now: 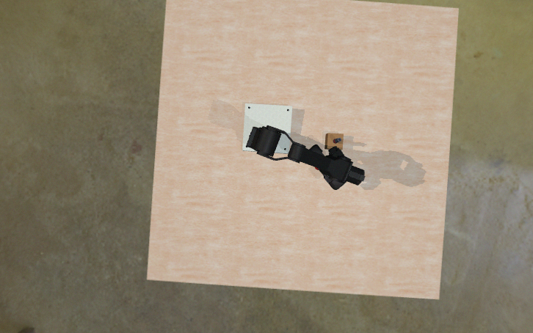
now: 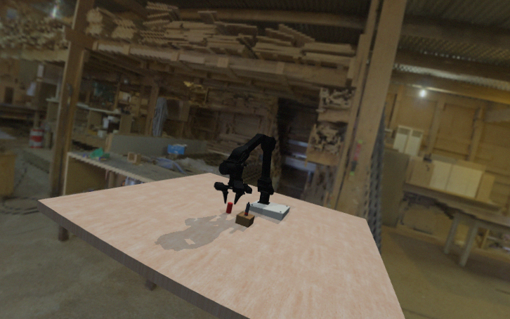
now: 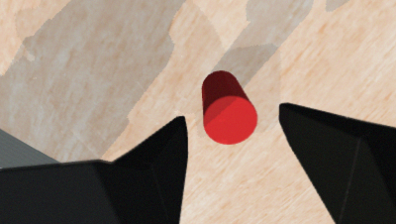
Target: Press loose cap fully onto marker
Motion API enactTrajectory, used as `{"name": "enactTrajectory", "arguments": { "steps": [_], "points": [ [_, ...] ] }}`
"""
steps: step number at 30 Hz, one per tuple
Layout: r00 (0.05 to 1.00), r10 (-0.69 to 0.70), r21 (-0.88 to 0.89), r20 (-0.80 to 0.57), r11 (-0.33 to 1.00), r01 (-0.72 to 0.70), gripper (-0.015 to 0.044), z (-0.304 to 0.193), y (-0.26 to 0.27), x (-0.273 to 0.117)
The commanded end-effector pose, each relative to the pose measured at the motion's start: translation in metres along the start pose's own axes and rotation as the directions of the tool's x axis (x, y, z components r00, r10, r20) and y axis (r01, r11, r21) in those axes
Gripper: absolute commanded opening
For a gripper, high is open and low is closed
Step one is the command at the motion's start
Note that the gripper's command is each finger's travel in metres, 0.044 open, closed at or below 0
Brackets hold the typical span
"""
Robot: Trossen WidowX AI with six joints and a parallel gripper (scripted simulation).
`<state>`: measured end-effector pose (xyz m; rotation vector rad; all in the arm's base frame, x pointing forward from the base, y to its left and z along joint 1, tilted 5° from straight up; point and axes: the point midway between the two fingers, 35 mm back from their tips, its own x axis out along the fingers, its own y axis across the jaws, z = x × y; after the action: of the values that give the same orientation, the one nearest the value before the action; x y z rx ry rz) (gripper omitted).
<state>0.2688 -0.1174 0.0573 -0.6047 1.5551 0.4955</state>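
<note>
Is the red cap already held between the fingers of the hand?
No. In the exterior view the cap stands on the table below the open hand, touching neither finger.
</note>
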Motion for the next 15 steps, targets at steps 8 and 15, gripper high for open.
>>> {"name": "enactTrajectory", "arguments": {
  "steps": [8,15],
  "points": [
    [1.000,0.002,-0.004,0.004,1.000,-0.002,0.0236,0.001,0.001,0.018],
    [1.000,0.002,-0.004,0.004,1.000,-0.002,0.0236,0.000,0.001,0.029]
  ]
}}
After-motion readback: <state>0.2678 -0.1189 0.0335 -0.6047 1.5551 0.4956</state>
